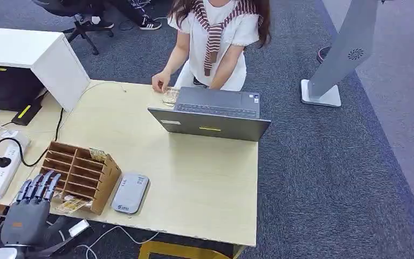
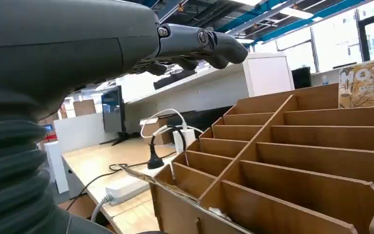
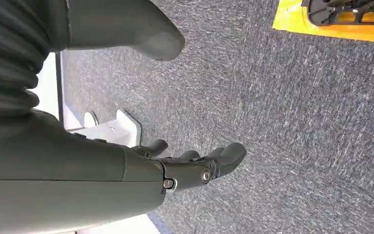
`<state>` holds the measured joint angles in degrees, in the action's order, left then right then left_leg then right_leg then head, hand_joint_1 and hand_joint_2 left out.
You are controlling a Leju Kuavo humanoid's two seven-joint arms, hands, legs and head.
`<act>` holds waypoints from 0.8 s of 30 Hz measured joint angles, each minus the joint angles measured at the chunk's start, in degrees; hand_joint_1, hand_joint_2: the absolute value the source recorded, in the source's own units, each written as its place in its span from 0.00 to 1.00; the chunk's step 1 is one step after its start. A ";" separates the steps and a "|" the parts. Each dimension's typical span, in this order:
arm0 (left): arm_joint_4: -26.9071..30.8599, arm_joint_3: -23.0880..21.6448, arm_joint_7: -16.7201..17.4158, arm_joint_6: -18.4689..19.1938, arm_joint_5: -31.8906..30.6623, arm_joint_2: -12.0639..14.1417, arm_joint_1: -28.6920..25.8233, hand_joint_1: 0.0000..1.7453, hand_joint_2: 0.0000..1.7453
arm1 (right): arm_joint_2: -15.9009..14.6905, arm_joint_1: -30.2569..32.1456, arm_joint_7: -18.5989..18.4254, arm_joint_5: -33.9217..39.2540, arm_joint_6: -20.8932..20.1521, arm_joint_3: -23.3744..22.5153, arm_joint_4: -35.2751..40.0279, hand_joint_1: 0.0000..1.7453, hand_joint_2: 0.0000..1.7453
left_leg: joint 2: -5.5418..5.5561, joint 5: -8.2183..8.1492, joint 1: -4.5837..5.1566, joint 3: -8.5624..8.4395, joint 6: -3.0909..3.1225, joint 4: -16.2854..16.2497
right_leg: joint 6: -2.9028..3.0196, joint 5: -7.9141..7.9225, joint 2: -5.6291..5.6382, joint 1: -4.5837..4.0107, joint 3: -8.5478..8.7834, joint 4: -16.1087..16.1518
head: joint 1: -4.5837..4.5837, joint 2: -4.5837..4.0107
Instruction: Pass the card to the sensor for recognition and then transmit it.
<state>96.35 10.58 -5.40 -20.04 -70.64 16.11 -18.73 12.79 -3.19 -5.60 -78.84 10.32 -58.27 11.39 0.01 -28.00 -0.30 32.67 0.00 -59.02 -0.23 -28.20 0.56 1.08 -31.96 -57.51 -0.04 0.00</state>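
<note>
Lower left of the head view: the left robot hand (image 1: 29,208) hovers at the tabletop (image 1: 194,172) edge, fingers straight and spread, holding nothing; its wrist is cut off by the frame bottom. In the left wrist view the same robot hand (image 2: 195,44) reaches over the rack, fingers extended and apart.

Just right of the hand stands a wooden rack (image 1: 78,174) of open slots. A patterned card (image 1: 98,155) stands in an upper slot; its print is too small to read. Another card (image 1: 71,205) lies at the rack's foot, partly hidden by the hand's fingertips.

Beside the rack, right, a grey sensor (image 1: 130,192) lies flat on the tabletop.

At left, a power strip (image 1: 2,167) with a black plug; its cable runs behind a white cabinet (image 1: 43,59).

Centre top: an open laptop (image 1: 213,116), screen facing away. A person (image 1: 215,38) sits behind it, head cut off, one hand on a small object that cannot be identified.

Right wrist view: the right robot hand (image 3: 190,165) hangs over grey carpet (image 3: 297,122), fingers loosely apart, empty.
</note>
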 joint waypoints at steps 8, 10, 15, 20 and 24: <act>-0.57 -1.51 0.59 0.37 0.22 0.00 1.25 0.00 1.00 | 0.04 -0.02 -0.09 -0.22 -0.07 0.09 -0.02 0.00 1.00 | 0.00 0.00 0.00 0.00 0.00 0.00 | 0.00 0.00 0.00 0.00 0.00 0.00 | 0.00 0.00; -0.92 -2.21 0.61 0.39 0.20 0.00 1.72 0.00 1.00 | 0.04 -0.01 -0.09 -0.31 -0.09 0.11 -0.02 0.00 1.00 | 0.01 0.00 0.00 0.00 0.00 0.00 | 0.00 0.00 0.00 0.00 0.00 0.00 | -0.02 0.00; -1.79 -3.78 0.79 0.48 0.04 0.00 2.44 0.00 1.00 | 0.18 -0.03 -0.09 -0.44 -0.09 0.22 -0.02 0.00 1.00 | 0.00 0.00 0.00 0.00 0.00 0.00 | 0.00 0.00 0.01 0.00 0.00 0.00 | 0.00 -0.02; -2.49 -4.41 1.22 0.48 -0.15 0.02 2.73 0.00 1.00 | 0.24 -0.05 -0.15 -0.92 -0.20 0.59 -0.02 0.00 1.00 | 0.00 0.00 0.00 0.00 0.00 0.00 | 0.00 0.00 0.01 0.00 -0.01 0.00 | 0.00 0.00; -2.95 -5.33 1.84 0.48 -0.15 0.09 2.86 0.00 1.00 | 0.28 -0.05 -0.15 -0.98 -0.33 0.70 -0.02 0.00 1.00 | 0.00 0.00 0.00 0.00 0.00 0.00 | 0.00 0.00 0.01 0.00 -0.01 0.00 | -0.02 0.00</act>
<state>93.39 5.24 -3.56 -19.56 -70.79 16.20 -15.87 13.07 -3.24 -5.75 -79.82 9.99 -57.57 11.37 0.01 -28.00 -0.30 32.67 0.00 -59.02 -0.22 -28.20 0.57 1.08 -31.97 -57.51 -0.07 0.00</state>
